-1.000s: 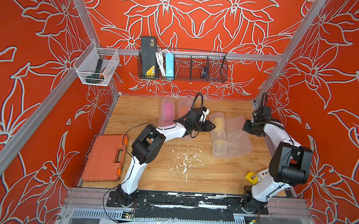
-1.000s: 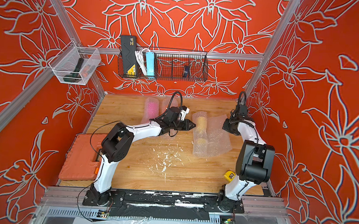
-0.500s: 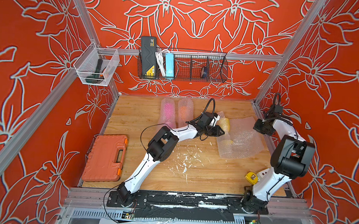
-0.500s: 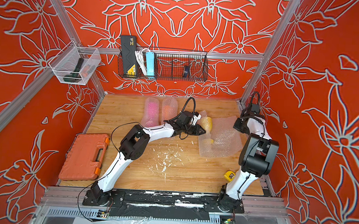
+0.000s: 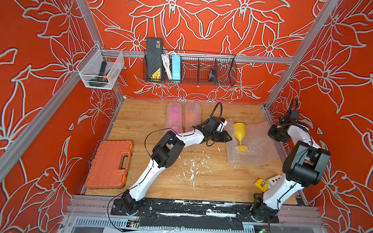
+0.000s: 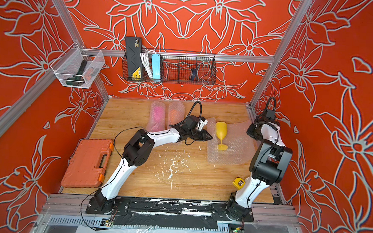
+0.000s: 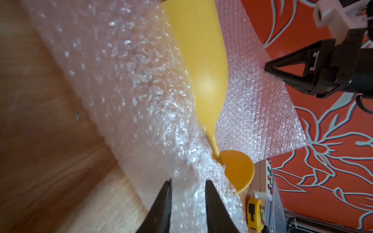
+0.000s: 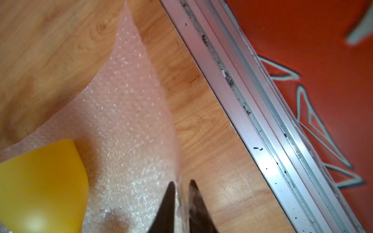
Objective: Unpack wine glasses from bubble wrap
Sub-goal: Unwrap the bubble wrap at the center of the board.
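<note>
Left end effector (image 7: 188, 182) seemingly tight on bubble wrap (image 7: 125, 80) beside yellow goblet (image 7: 201, 60)

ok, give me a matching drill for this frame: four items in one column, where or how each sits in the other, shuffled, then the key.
Column A
1. yellow goblet
2. pink goblet
3. orange tool case
4. yellow tape measure

Column B
a. front right corner
b. inside a rolled tube at the back
c. lying bare on the flat bubble wrap sheet
d. left side, closed

Pairs: 1-c, 2-b, 3-d, 4-a
</note>
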Robot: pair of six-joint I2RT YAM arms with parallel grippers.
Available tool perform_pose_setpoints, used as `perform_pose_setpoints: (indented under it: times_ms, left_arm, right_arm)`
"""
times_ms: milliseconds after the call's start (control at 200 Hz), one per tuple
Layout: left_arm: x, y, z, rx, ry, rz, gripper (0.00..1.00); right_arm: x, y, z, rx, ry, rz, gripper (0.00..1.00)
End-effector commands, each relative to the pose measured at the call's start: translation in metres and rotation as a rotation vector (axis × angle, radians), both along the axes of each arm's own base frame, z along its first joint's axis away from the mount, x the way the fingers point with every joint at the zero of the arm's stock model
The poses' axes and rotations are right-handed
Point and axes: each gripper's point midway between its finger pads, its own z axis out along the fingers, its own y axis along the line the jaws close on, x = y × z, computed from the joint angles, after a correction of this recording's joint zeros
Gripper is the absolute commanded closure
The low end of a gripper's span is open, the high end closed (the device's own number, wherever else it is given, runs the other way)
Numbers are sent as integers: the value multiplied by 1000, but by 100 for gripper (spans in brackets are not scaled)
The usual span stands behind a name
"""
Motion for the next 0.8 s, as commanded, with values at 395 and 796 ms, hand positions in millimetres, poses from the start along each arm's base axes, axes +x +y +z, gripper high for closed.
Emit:
perform_pose_setpoints:
  times_ms: [395, 796]
  left_arm:
    - [-12, 38, 118, -115, -172, 27, 71]
    - [-22, 26, 37, -21, -53, -5, 73]
  right_arm:
    - [14, 94, 45, 97, -145, 200, 56]
    - [-23, 138, 13, 94, -95, 271, 58]
